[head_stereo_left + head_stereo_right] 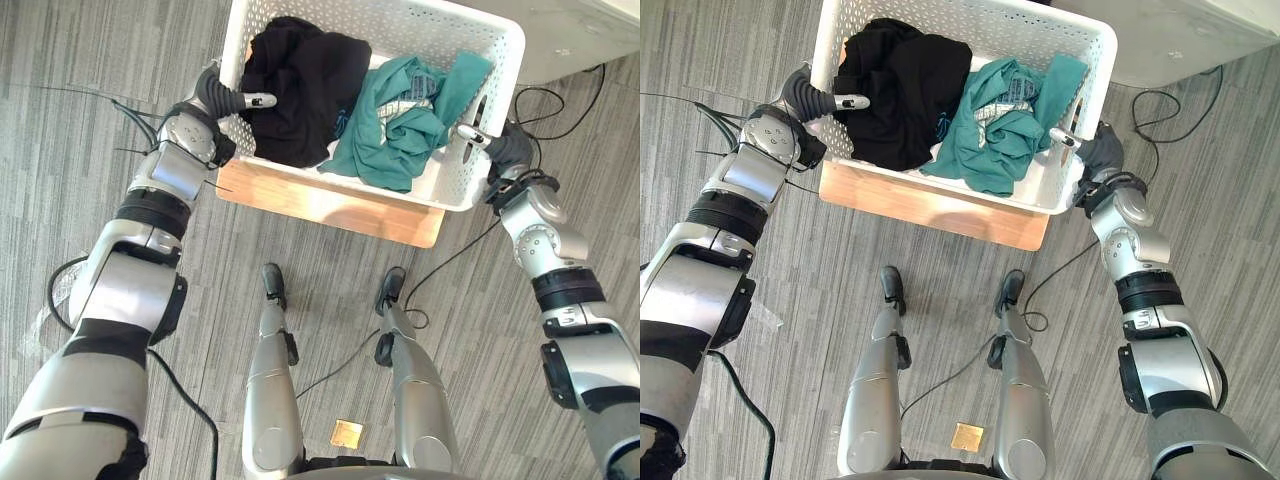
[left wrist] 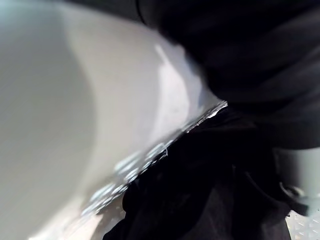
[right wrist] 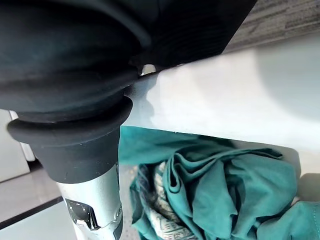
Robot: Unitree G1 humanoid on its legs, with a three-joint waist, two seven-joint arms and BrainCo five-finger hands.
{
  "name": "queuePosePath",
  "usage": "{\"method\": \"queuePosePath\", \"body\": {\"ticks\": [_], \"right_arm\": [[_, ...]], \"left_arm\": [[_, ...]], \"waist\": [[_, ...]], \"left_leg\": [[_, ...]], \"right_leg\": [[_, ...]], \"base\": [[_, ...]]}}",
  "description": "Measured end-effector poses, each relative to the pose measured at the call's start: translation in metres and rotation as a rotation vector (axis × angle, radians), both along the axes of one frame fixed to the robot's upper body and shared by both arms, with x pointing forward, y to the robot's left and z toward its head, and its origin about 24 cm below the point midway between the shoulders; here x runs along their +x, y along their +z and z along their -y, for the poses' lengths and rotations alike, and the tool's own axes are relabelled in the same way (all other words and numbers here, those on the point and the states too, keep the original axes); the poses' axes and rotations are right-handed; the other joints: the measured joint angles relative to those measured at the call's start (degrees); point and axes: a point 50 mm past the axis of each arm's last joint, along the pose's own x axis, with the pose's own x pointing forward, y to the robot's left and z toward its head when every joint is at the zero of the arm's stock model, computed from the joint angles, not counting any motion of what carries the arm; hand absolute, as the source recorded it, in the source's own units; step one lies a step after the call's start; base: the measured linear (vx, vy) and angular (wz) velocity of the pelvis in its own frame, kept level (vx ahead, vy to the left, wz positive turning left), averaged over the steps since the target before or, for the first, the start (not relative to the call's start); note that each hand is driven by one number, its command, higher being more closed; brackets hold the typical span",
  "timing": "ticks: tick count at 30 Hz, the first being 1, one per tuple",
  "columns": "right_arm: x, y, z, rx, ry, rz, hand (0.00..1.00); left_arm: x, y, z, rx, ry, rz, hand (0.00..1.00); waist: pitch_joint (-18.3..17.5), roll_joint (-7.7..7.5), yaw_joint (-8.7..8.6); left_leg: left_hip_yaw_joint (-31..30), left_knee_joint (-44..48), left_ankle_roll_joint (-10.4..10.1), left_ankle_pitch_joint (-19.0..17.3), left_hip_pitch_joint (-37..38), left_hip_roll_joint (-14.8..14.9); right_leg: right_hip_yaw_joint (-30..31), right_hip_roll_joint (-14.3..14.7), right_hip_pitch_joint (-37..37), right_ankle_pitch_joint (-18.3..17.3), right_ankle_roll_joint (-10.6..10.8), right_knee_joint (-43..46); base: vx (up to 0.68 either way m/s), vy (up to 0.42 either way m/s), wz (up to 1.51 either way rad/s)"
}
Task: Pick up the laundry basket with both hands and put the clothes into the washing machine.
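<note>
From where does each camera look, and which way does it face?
Left eye view: on the head, facing down at the laundry basket with black clothes and teal clothes; left hand and right hand at its sides.
Right eye view: beside it, same scene, both arms.
Left wrist view: left wrist, close against basket wall and black clothes.
Right wrist view: right wrist, past the hand's dark cover, over the rim to teal clothes.
Both wrist views share the basket.

Bright even light w/ soft shadows.
</note>
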Motion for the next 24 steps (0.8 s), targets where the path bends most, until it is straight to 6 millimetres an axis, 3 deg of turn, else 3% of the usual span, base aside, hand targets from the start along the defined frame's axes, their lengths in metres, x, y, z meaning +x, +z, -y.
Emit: {"method": "queuePosePath", "body": {"ticks": [7, 13, 14, 15, 24], "right_arm": [[0.023, 0.036, -0.018, -0.128, 0.013, -0.031, 0.00], [0.034, 0.045, -0.028, -0.271, 0.007, -0.086, 0.00], [0.034, 0.045, -0.028, -0.281, 0.003, -0.088, 0.00], [0.035, 0.047, -0.027, -0.295, -0.006, -0.092, 1.00], [0.036, 0.054, -0.022, -0.352, -0.085, -0.095, 1.00]], "left_arm": [[0.001, 0.014, -0.011, -0.102, 0.049, 0.005, 0.00], [0.002, 0.015, -0.013, -0.158, 0.066, -0.001, 0.00], [0.002, 0.016, -0.014, -0.162, 0.067, 0.000, 1.00], [0.002, 0.015, -0.013, -0.162, 0.065, -0.001, 1.00], [0.002, 0.020, -0.009, -0.141, 0.066, 0.017, 1.00]], "waist": [[0.00, 0.00, -0.69], [0.00, -0.01, -1.20], [0.00, -0.01, -1.18], [0.00, -0.01, -1.10], [0.00, -0.01, -0.80]], "left_leg": [[0.03, 0.32, -0.24, 0.41, -1.18, 0.85], [-0.46, 1.02, -0.20, 0.47, -1.67, 0.85], [-0.56, 1.10, -0.20, 0.47, -1.76, 0.85], [-0.71, 1.28, -0.20, 0.46, -1.95, 0.85], [-1.34, 2.63, -0.14, 0.40, -3.48, 0.95]], "right_leg": [[0.18, 0.86, -0.83, 0.85, -0.16, -0.65], [-0.25, 0.90, -0.83, 1.15, -0.36, -0.67], [-0.27, 0.91, -0.83, 1.16, -0.36, -0.67], [-0.32, 0.94, -0.84, 1.16, -0.37, -0.68], [-0.54, 1.28, -0.84, 2.45, -0.58, -2.41]], "base": [[-0.02, -0.006, -0.04], [-0.01, 0.002, 0.01], [-0.03, 0.008, 0.05], [-0.04, 0.010, 0.05], [-0.03, 0.010, 0.00]]}}
